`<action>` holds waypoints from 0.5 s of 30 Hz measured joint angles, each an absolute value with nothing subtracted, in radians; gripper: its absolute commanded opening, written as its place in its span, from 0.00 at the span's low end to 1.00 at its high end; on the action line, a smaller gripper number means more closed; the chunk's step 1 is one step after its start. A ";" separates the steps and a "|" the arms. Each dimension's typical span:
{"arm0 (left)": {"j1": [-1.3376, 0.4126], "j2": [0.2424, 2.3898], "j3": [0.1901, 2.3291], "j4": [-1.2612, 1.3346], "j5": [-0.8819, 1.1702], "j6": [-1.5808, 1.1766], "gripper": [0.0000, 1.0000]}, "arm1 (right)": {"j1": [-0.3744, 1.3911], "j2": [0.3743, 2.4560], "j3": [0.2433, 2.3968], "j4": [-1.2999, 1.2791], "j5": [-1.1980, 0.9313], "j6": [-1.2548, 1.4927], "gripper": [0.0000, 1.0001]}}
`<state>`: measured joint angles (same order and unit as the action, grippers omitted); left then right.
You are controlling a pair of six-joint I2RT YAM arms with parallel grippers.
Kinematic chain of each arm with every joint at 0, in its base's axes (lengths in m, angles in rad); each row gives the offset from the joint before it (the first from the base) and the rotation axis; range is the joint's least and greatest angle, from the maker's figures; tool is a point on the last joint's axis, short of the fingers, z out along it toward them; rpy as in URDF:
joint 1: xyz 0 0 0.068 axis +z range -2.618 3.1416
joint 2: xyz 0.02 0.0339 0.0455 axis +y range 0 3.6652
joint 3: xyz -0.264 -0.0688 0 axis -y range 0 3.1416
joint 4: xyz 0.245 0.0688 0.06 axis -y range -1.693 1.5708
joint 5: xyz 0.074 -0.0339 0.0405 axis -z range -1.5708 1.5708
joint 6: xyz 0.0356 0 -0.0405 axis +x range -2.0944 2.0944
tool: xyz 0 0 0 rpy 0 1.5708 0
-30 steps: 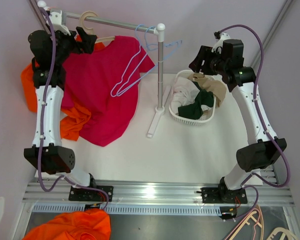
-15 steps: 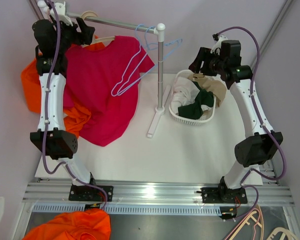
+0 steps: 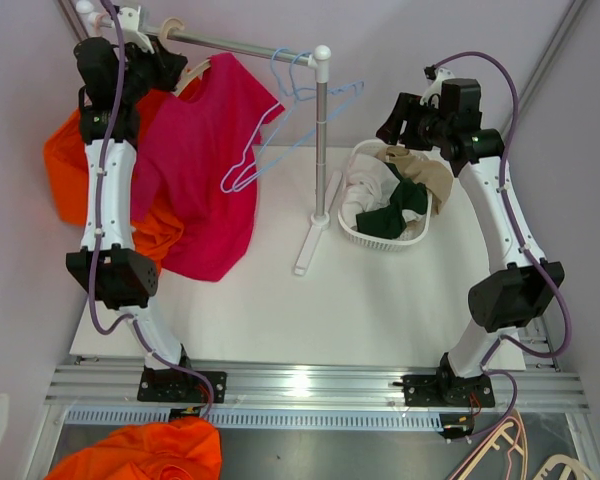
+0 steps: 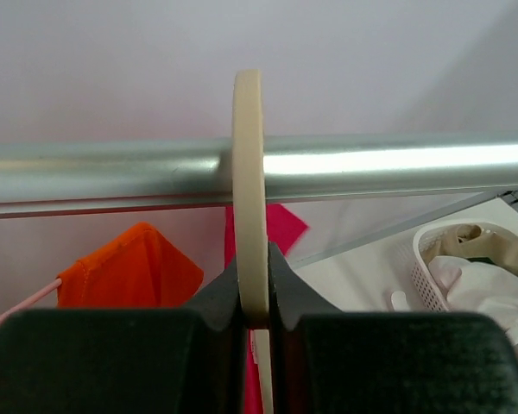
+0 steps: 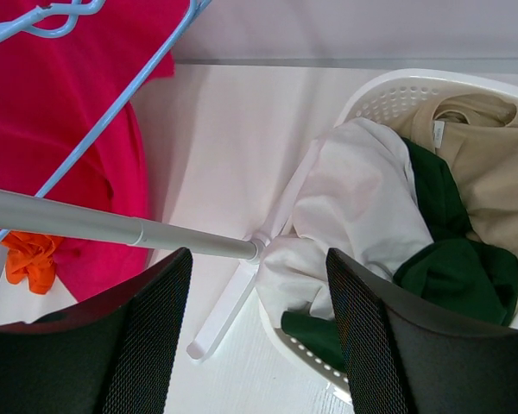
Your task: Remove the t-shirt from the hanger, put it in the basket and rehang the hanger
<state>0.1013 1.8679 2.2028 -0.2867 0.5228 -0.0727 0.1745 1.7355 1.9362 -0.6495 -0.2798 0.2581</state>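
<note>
**Top view.** Left arm stretched up to the far-left corner. Left claw [image 3: 168,55] sits at the neck of the cream flat-hooked hanger [image 3: 194,71], just under the silver metal rail [image 3: 242,44]. The hook is over the rail. The magenta t-shirt [image 3: 195,170] is on that hanger and drapes down toward the near left, its hem lying on the white counter [image 3: 330,290]. An orange garment [image 3: 65,160] is bunched behind and left of it. 2 or more pale blue wire hangers [image 3: 280,110] hang at the rail's right end, by the rack's upright post [image 3: 322,130]. Right of the post stands a white plastic laundry basket [image 3: 355,232] holding white, green and beige clothes. Right claw [image 3: 392,125] hovers above the basket's far-left rim and touches nothing. More orange cloth [image 3: 140,455] lies below the near edge.

**Left wrist.** The hanger hook shows edge-on, crossing in front of the rail. The 2 black fingers [image 4: 217,302] are pinched tight on it from both sides, narrow. Slivers of magenta and orange cloth show beyond, with the basket at far right.

**Right wrist.** The 2 mesh-faced pads [image 5: 147,332] stand wide apart with nothing between them. Below are the basket's left rim and the folded white cloth [image 5: 363,207]. The post runs across the left half, with the t-shirt and a blue hanger behind it.
</note>
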 measured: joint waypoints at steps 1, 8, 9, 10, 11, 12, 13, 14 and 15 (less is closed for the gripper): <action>0.101 1.868 2.203 -0.287 0.529 -0.076 0.01 | 0.175 1.737 1.936 -0.649 -0.280 0.258 0.68; 0.101 1.868 2.203 -0.287 0.537 -0.094 0.01 | 0.175 1.741 1.936 -0.649 -0.284 0.258 0.69; 0.101 1.867 2.203 -0.287 0.537 -0.099 0.01 | 0.175 1.741 1.936 -0.649 -0.286 0.258 0.68; 0.101 1.867 2.204 -0.288 0.537 -0.105 0.01 | 0.175 1.741 1.936 -0.649 -0.287 0.258 0.68; 0.101 1.867 2.209 -0.292 0.536 -0.109 0.01 | 0.175 1.741 1.936 -0.649 -0.288 0.258 0.68; 0.100 1.867 2.214 -0.298 0.536 -0.115 0.01 | 0.175 1.741 1.936 -0.649 -0.289 0.258 0.69; 0.099 1.866 2.221 -0.302 0.535 -0.123 0.01 | 0.175 1.741 1.936 -0.649 -0.290 0.258 0.69; 0.097 1.865 2.227 -0.303 0.530 -0.129 0.01 | 0.175 1.741 1.936 -0.649 -0.290 0.258 0.68; 0.095 1.863 2.232 -0.303 0.521 -0.134 0.01 | 0.175 1.741 1.935 -0.649 -0.290 0.258 0.69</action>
